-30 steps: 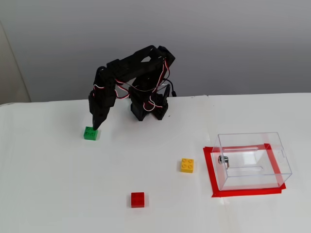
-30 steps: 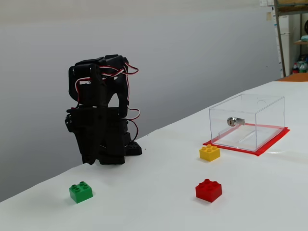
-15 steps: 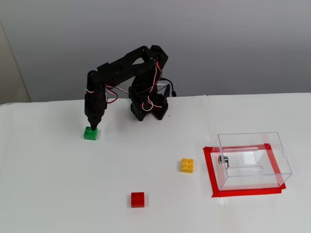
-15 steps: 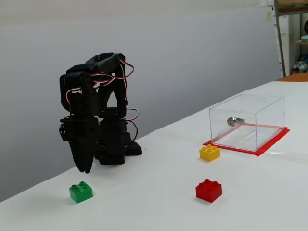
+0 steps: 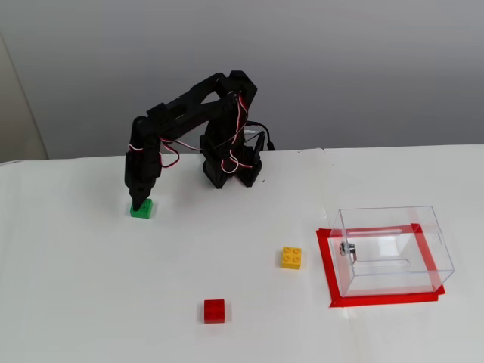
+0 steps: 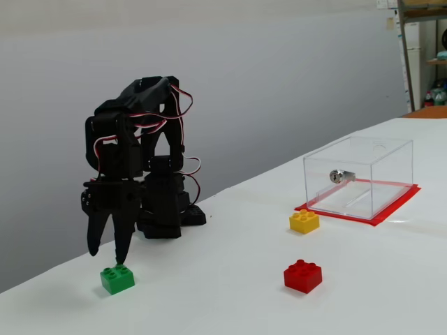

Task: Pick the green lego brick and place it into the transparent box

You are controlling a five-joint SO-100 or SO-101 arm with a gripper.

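One hand [image 6: 107,259] spread open just above green brick [image 6: 116,278], nothing gripped, clear box [image 5: 393,249] empty, well apart on table [image 5: 91,302].

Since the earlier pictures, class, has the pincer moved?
Yes. In a fixed view the pincer has swung away from the arm's base, down over the green lego brick, and its jaws have opened.

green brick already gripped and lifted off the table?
No, in a fixed view the green lego brick sits on the white table while the gripper hangs open just above it.
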